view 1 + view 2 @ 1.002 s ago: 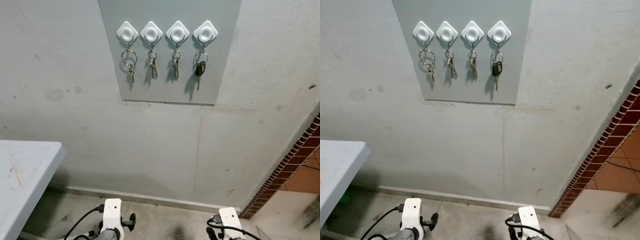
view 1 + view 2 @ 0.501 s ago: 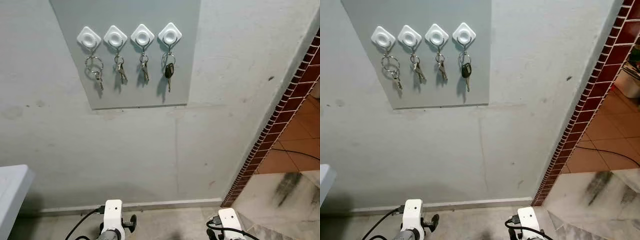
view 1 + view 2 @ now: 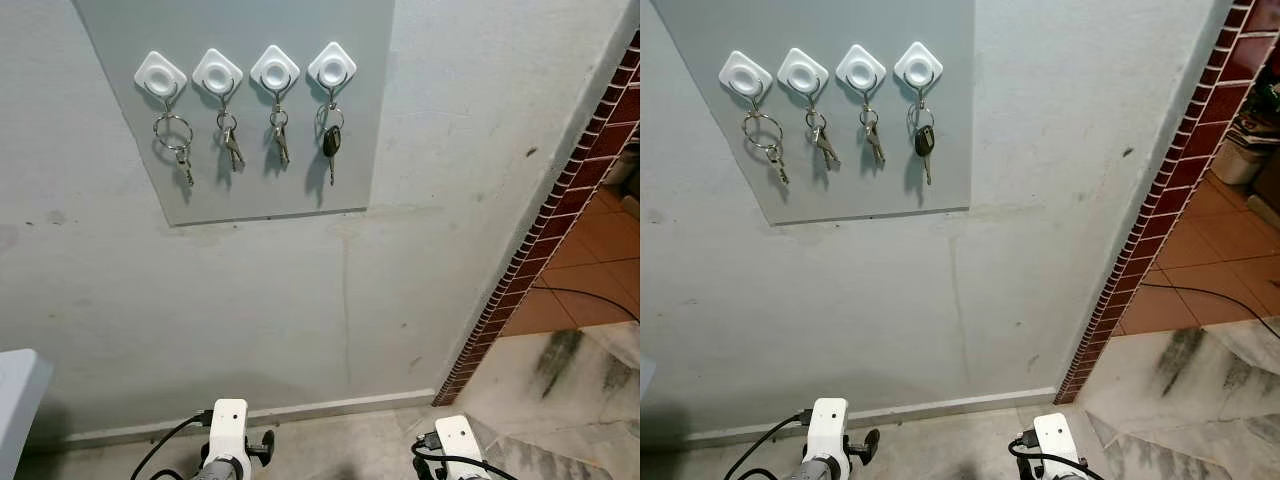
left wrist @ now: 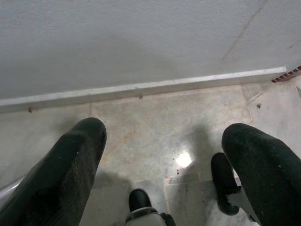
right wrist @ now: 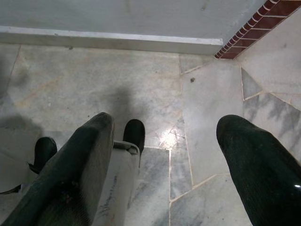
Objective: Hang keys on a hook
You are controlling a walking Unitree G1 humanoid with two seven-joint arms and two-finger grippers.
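A grey board [image 3: 240, 110] on the wall carries a row of white diamond-shaped hooks [image 3: 275, 72]. Each hook holds keys: a ring with a small key [image 3: 174, 135] at the left, two silver key sets [image 3: 229, 145] in the middle, and a black-headed key [image 3: 331, 142] at the right. Both arms hang low by the floor, their white wrists [image 3: 228, 440] at the bottom of the eye views. My left gripper [image 4: 164, 160] is open with nothing between its fingers, and my right gripper [image 5: 164, 160] is likewise open and empty over the marble floor.
A white table corner [image 3: 15, 390] sits at the lower left. A red brick wall edge [image 3: 545, 215] runs diagonally on the right, with an orange tiled floor [image 3: 590, 270] and a black cable beyond. A skirting board [image 3: 320, 408] runs along the wall foot.
The camera has swung to the right: the board and keys shifted left in view, the table nearly left the picture, and more of the brick edge and tiled floor came into view. Both grippers stay hanging.
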